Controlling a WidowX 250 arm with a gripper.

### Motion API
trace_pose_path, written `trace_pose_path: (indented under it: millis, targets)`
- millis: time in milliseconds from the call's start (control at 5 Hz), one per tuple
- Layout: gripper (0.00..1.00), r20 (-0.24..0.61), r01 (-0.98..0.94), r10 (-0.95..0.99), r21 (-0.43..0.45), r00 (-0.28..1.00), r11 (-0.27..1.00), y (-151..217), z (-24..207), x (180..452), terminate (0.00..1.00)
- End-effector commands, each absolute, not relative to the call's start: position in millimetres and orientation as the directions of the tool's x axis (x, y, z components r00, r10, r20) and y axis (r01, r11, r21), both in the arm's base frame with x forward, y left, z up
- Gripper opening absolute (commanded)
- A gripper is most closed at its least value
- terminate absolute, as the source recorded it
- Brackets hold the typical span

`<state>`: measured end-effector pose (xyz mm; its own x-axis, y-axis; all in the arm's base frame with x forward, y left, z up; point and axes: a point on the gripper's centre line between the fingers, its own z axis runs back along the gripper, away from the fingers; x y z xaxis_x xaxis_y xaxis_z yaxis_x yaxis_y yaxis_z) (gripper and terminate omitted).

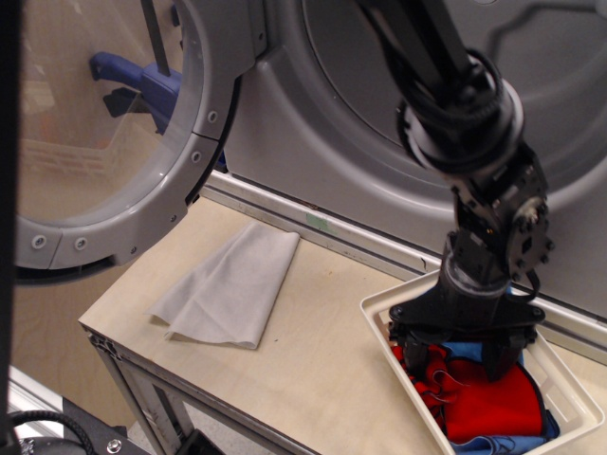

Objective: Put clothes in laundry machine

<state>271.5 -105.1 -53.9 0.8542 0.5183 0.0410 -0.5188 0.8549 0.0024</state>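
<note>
The clothes [488,408], bright red cloths with dark edging over bright blue ones, lie bunched in a white basket [391,305] at the right front of the table. My gripper [457,368] hangs straight down into the basket with its fingers spread wide, the tips pressed into the red and blue cloths. No yellow-green cloth shows. The laundry machine [313,133] fills the back, its grey front and wide drum opening behind my arm. Its round clear-windowed door [104,142] stands swung open at the left.
A flat pale grey cloth [232,282] lies on the wooden table [313,365] left of the basket. The table's front edge and metal frame run along the bottom left. A metal sill runs between table and machine.
</note>
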Motion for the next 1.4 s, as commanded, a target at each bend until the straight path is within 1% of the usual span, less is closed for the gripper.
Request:
trace_pose_path:
  millis: [0, 200, 400, 600, 800, 1200]
  targets:
    - [1.0, 0.049, -0.53, 0.531, -0.037, 0.846, 0.847, -114, -54, 281, 0.0]
    - [0.0, 0.024, -0.542, 0.544, -0.065, 0.839, 0.838, -111, -56, 285, 0.0]
    - [0.0, 0.056, -0.541, 0.544, -0.058, 0.837, 0.839, -108, -53, 287, 0.0]
    - [0.0, 0.112, -0.536, 0.539, -0.056, 0.835, 0.842, -104, -36, 289, 0.0]
    - [0.0, 0.185, -0.52, 0.526, -0.082, 0.83, 0.85, -101, -17, 290, 0.0]
    - [0.0, 0.397, -0.43, 0.454, -0.153, 0.798, 0.89, -98, 36, 279, 0.0]
